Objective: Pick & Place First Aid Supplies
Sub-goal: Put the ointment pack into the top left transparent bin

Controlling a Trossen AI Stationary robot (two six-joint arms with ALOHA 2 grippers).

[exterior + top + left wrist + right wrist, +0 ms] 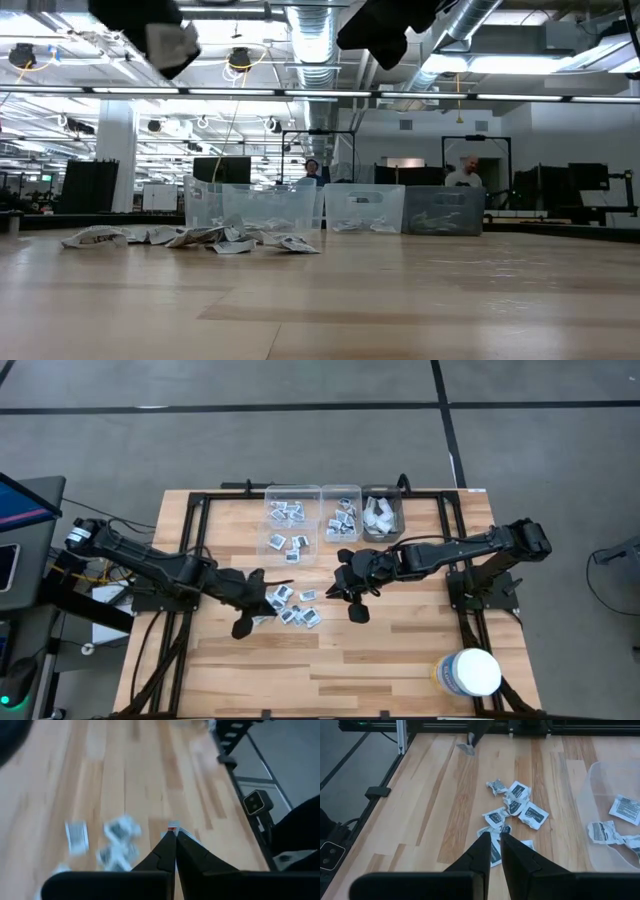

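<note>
The first aid supplies are small white-grey square packets. A loose pile of them [292, 607] lies flat mid-table, also seen in the low view [190, 238] and the right wrist view [515, 810]. More lie in the clear bins [293, 525]. My left gripper [258, 588] hangs raised at the pile's left edge, shut on one packet [173, 825]. My right gripper [345, 588] hovers above the pile's right side [495, 839]. Its fingers stand a narrow gap apart and touch nothing. My left gripper pinches one small packet [173, 825] between its two fingertips, only at their free ends. The packet is lifted clear of the table. In the right wrist view it hangs below the fingers [468, 746].
Three clear bins stand in a row at the far edge: left [293, 525], middle [342, 520], right [383, 515], each holding packets or wrappers. A big white round tub [470, 672] stands near the near right corner. Bare wood lies toward the near edge [330, 660].
</note>
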